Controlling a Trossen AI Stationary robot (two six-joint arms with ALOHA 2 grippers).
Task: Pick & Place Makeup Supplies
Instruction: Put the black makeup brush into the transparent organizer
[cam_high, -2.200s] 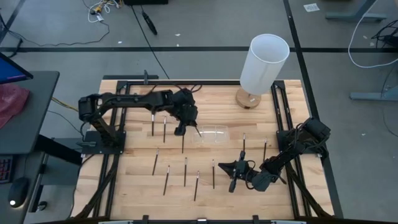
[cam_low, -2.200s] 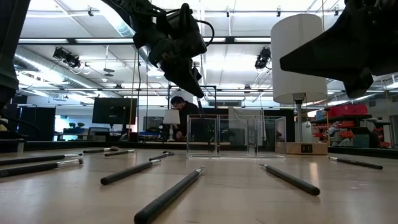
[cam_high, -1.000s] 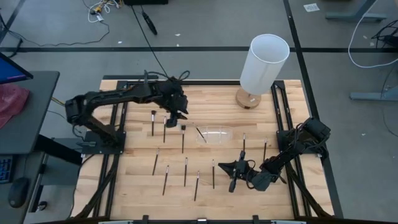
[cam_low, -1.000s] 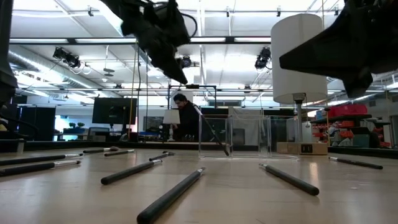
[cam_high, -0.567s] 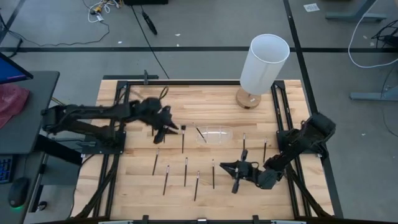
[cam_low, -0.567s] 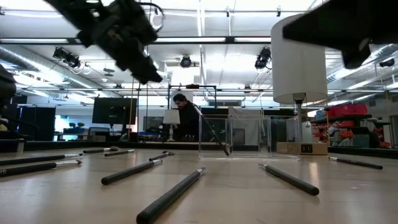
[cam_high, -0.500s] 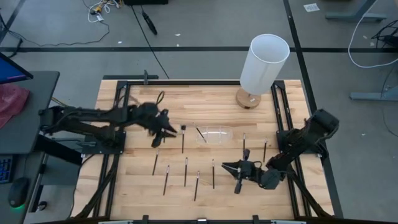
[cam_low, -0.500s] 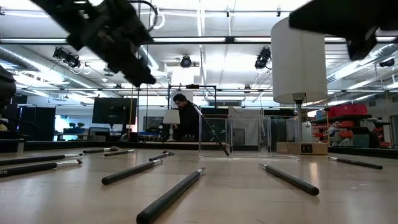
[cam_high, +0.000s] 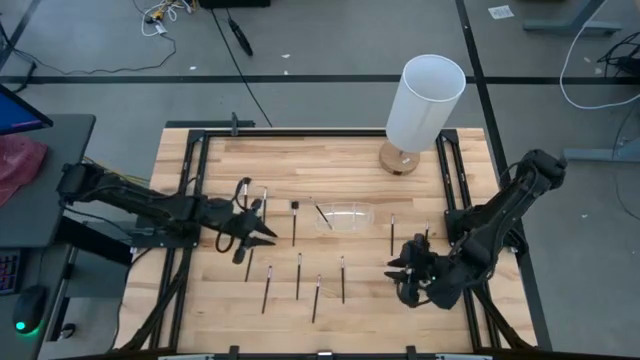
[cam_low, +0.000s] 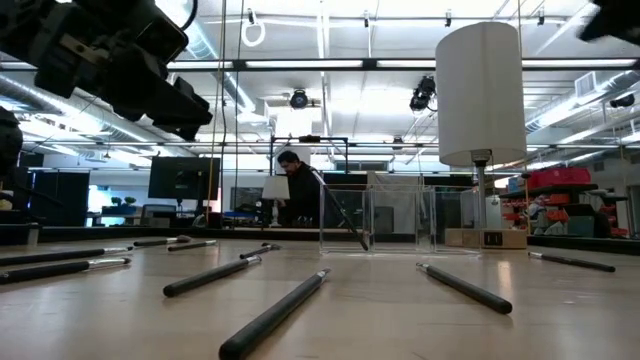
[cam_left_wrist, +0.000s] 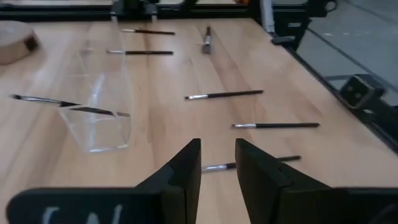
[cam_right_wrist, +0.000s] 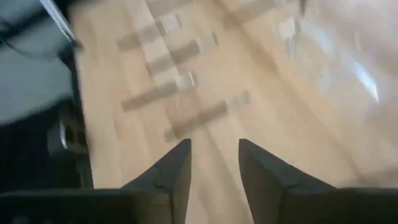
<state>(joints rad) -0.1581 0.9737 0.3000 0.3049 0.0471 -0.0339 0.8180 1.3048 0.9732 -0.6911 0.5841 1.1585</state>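
Stretching out well above the table (cam_high: 340, 165), the left gripper (cam_high: 252, 232) hangs with fingers slightly parted, empty, above scattered makeup brushes (cam_high: 298, 275). The right gripper (cam_high: 405, 275), fingers apart and empty, hovers by the right-hand brushes. Farther off, one brush (cam_high: 323, 215) leans inside the clear holder (cam_high: 345, 215).

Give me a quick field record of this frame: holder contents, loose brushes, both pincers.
holder: clear plastic holder, mid-table, one brush leaning inside
loose brushes: lying flat on the table, left of, in front of and right of the holder
left pincer: well above the table left of the holder, fingers apart, nothing held
right pincer: front right of the table, fingers apart, nothing held
lamp: white cylinder lamp, back right
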